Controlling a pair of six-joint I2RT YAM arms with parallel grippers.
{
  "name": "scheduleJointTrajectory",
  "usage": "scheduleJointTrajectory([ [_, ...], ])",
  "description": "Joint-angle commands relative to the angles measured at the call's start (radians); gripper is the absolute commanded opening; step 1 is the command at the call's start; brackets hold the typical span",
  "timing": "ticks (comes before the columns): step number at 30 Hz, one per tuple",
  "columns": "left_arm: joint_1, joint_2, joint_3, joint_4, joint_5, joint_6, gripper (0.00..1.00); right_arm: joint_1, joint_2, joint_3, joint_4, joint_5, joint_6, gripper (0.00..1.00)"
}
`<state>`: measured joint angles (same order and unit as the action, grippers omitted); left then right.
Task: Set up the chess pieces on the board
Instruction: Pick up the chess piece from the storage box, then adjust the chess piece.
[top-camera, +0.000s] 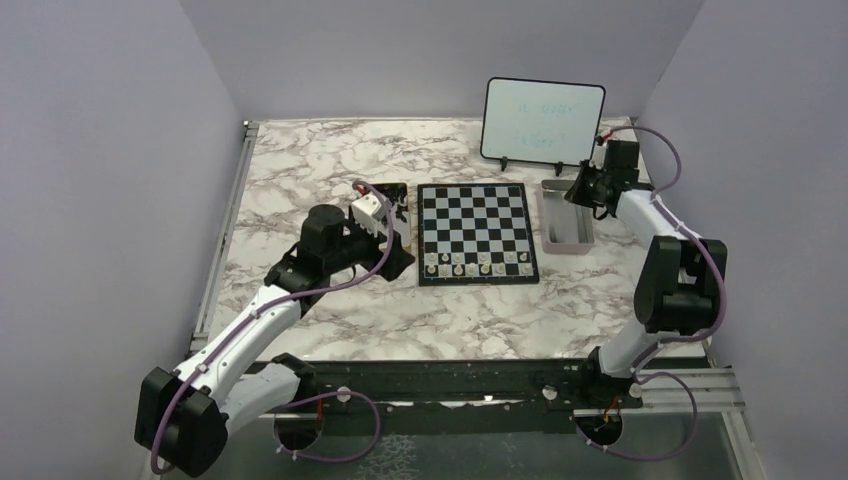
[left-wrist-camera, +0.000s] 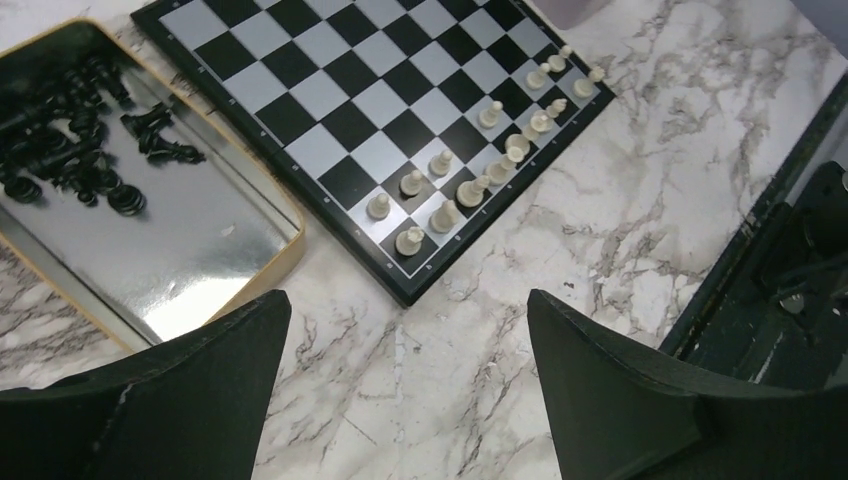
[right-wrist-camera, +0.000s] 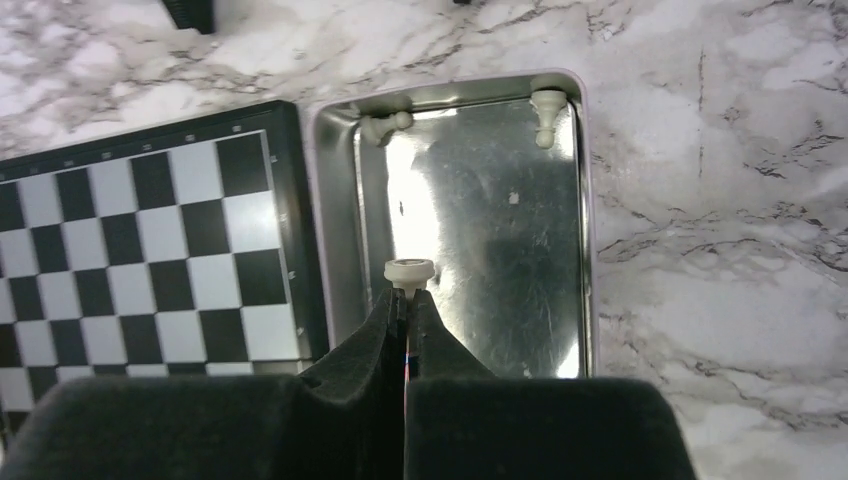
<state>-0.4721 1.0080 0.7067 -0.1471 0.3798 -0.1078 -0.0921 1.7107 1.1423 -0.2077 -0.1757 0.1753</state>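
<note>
The board (top-camera: 478, 225) lies mid-table, with cream-white chess pieces (top-camera: 478, 265) along its two near rows. In the left wrist view the same pieces (left-wrist-camera: 470, 185) crowd the board's (left-wrist-camera: 330, 70) near corner. My left gripper (left-wrist-camera: 410, 380) hangs open above bare marble just off that corner, nothing between its fingers. My right gripper (right-wrist-camera: 408, 297) is shut on a white chess piece (right-wrist-camera: 409, 270), held by its stem above a metal tray (right-wrist-camera: 500, 250). Two more white pieces (right-wrist-camera: 385, 125) (right-wrist-camera: 546, 105) lie at the tray's far end. From above, the right gripper (top-camera: 582, 190) is over that tray (top-camera: 567, 238).
A gold-rimmed tin tray (left-wrist-camera: 200, 240) holding several black pieces (left-wrist-camera: 80, 140) sits left of the board. An upright whiteboard (top-camera: 543, 120) stands at the back. The board's edge (right-wrist-camera: 290, 220) lies right beside the metal tray. A black rail (top-camera: 450, 380) runs along the near table edge.
</note>
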Motion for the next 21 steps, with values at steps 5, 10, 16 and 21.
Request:
scheduleJointTrajectory([
  [5, -0.002, -0.048, -0.005, 0.249, 0.31, 0.249, 0.81, 0.034, -0.2, -0.024, -0.108, -0.201, 0.029, 0.01],
  [10, -0.058, -0.015, 0.005, 0.278, 0.351, 0.557, 0.81, 0.091, -0.262, -0.054, -0.144, -0.325, 0.056, 0.01],
  [16, -0.111, 0.023, -0.002, 0.24, 0.384, 0.934, 0.84, 0.227, -0.334, -0.112, -0.146, -0.435, 0.094, 0.01],
  [21, -0.16, 0.059, 0.047, 0.158, 0.337, 1.146, 0.84, 0.341, -0.385, -0.164, -0.101, -0.552, 0.136, 0.01],
])
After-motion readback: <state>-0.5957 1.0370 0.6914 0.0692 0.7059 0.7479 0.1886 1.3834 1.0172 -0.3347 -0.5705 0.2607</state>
